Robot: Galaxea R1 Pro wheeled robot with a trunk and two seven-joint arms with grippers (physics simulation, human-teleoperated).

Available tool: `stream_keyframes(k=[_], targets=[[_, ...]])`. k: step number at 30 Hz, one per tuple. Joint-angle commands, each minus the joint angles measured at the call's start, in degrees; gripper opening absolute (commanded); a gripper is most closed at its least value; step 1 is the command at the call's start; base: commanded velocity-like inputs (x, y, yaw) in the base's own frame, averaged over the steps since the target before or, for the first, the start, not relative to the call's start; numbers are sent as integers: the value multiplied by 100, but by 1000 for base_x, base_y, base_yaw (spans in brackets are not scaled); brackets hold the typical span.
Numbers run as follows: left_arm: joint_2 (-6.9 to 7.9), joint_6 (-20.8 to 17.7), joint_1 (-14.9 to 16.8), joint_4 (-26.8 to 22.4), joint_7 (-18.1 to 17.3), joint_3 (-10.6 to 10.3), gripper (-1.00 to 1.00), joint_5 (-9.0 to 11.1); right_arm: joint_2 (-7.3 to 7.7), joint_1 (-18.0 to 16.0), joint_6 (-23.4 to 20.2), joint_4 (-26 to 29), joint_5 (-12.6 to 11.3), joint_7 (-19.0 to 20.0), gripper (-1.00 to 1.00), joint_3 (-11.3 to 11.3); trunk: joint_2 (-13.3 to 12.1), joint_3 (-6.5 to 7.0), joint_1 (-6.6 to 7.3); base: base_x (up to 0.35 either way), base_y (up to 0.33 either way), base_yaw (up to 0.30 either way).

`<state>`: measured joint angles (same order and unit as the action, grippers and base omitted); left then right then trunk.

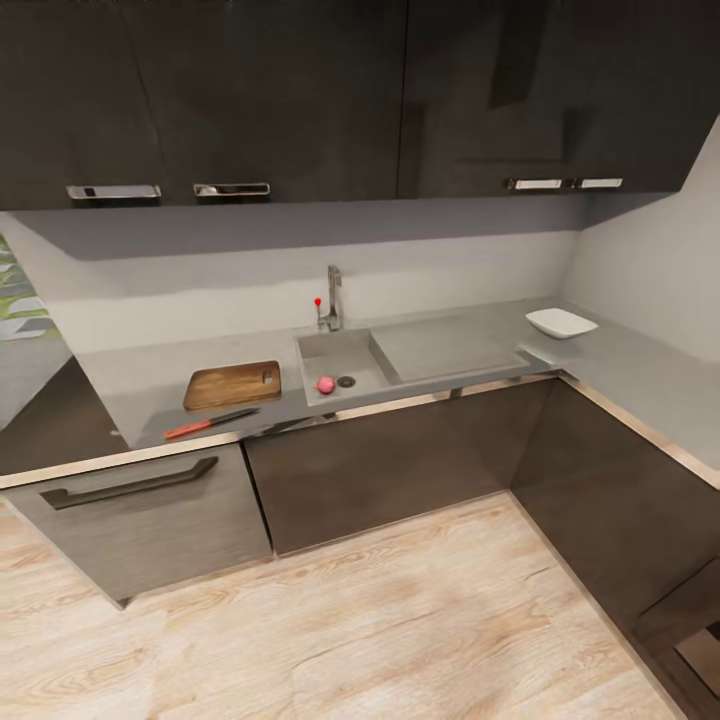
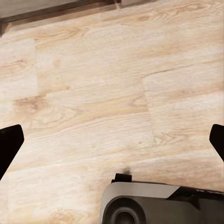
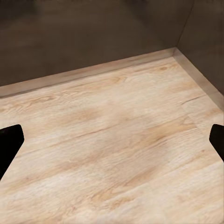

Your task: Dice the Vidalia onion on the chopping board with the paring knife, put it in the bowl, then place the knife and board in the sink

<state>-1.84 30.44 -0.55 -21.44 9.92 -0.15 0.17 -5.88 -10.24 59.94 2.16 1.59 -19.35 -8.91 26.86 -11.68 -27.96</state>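
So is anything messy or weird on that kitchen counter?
Only one thing: an onion lies in the sink by the drain. The chopping board, paring knife and bowl sit tidily on the countertop; nothing looks spilled.

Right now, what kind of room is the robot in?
A home kitchen, most likely: an L-shaped grey countertop with an inset sink and tap, dark cabinets above and below, plus a chopping board and paring knife laid out.

Bright, even light, a soft shadow band under the upper cabinets (image 1: 300, 100), slightly blurry renders.
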Motion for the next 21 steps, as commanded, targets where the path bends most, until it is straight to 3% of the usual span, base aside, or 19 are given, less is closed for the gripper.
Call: stream_keyframes(k=[1, 10, 21], targets=[[-1, 5, -3, -10, 18, -3, 100, 1, -1, -4, 6, -4, 17, -58, 100, -40, -33, 10, 20, 0, 0, 0], [-1, 5, -3, -10, 18, -3, 100, 1, -1, -4, 6, -5, 17, -51, 100, -40, -394, 217, 217, 0, 0, 0], [-1, 5, -4, -10, 18, -3, 100, 1, -1, -4, 6, -3, 17, -51, 100, -40, -394, 314, 217, 0, 0, 0]])
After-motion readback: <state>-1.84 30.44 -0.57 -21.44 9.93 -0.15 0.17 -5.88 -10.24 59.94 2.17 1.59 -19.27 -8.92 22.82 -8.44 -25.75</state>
